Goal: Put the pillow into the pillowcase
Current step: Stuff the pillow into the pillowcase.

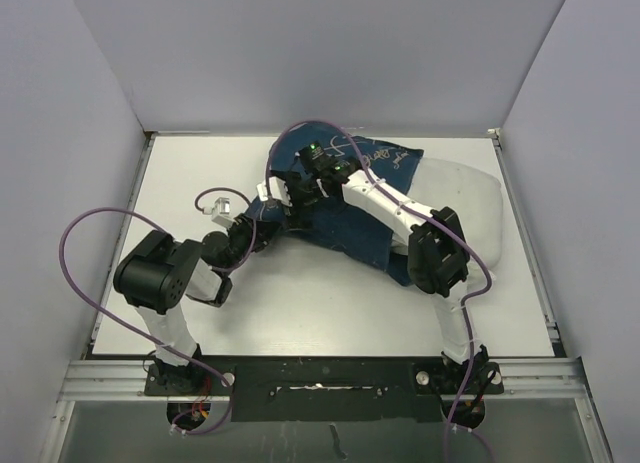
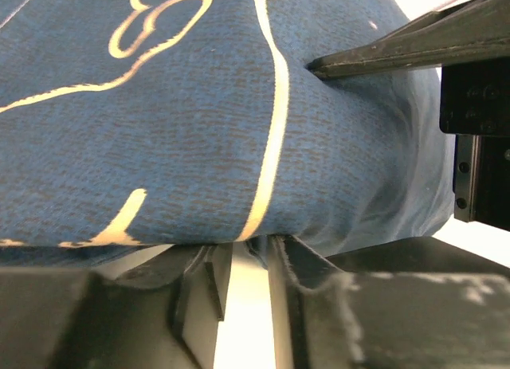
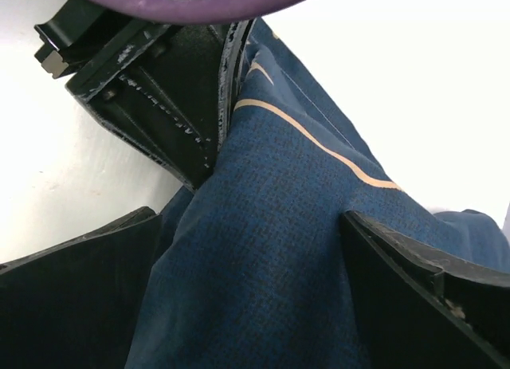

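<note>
Mid-table I count one pillow point(image 1: 465, 198), one pillowcase point(image 1: 340, 233). My left gripper point(image 2: 291, 158) pinches the pillowcase; my right gripper point(image 3: 247, 265) gapes wide around it.

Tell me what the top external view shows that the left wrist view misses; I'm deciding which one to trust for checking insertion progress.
Only top external: the white pillow lying bare beyond the right side of the pillowcase, and the table under both. Only left wrist: the cloth's weave up close, bulging just above the left end effector. Both: the navy pillowcase with its cream lines.
</note>
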`<state>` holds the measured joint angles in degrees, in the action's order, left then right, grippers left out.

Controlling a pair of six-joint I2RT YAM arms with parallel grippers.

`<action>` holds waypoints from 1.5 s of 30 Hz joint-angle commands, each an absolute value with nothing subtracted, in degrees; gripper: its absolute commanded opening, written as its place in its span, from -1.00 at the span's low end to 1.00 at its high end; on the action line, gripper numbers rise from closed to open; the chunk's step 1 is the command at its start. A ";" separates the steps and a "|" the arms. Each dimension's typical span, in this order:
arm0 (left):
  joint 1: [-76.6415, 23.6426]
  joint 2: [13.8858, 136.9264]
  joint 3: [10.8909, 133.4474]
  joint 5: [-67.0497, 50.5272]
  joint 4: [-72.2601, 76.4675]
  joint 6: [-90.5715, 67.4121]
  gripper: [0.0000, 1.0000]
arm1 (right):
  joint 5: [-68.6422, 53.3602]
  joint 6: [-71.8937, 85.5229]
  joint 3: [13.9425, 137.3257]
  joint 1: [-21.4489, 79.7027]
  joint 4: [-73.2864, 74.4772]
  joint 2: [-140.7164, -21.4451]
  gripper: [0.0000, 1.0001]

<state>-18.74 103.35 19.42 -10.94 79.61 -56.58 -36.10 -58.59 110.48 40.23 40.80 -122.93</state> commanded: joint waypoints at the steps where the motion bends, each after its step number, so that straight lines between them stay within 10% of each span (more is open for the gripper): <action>1: -16.33 105.96 24.95 -15.99 86.97 -56.65 -0.91 | -33.52 -59.41 113.44 40.55 39.26 -123.31 0.99; 10: -15.12 104.85 26.19 -22.58 86.92 -55.68 -1.00 | -25.29 -53.36 116.16 39.12 31.85 -125.50 0.59; 12: -15.11 103.55 25.79 -24.41 86.85 -55.34 -1.00 | -23.68 -51.14 117.75 39.10 30.73 -126.64 0.34; 16: -15.35 100.51 24.10 -26.29 85.61 -55.18 -1.00 | -14.99 -49.25 119.05 39.47 27.41 -129.32 -0.84; 18: -15.94 98.20 24.06 -26.50 82.61 -54.20 -1.00 | -7.65 -51.14 118.08 39.85 25.00 -131.32 -1.00; 23: -17.49 96.06 28.27 -27.33 73.87 -51.37 -1.00 | -1.43 -49.40 115.68 39.29 26.09 -135.06 -0.96; 29: -17.73 96.73 28.90 -25.22 69.36 -54.35 -1.00 | -31.47 -47.30 122.08 33.66 44.77 -128.47 0.69; 31: -17.71 96.27 28.20 -24.84 68.63 -54.07 -1.00 | -43.64 -47.53 123.37 30.41 46.99 -123.97 0.96; 45: -18.63 93.98 29.74 -27.00 64.37 -52.10 -1.00 | -30.92 -44.68 127.29 32.09 42.22 -124.86 0.94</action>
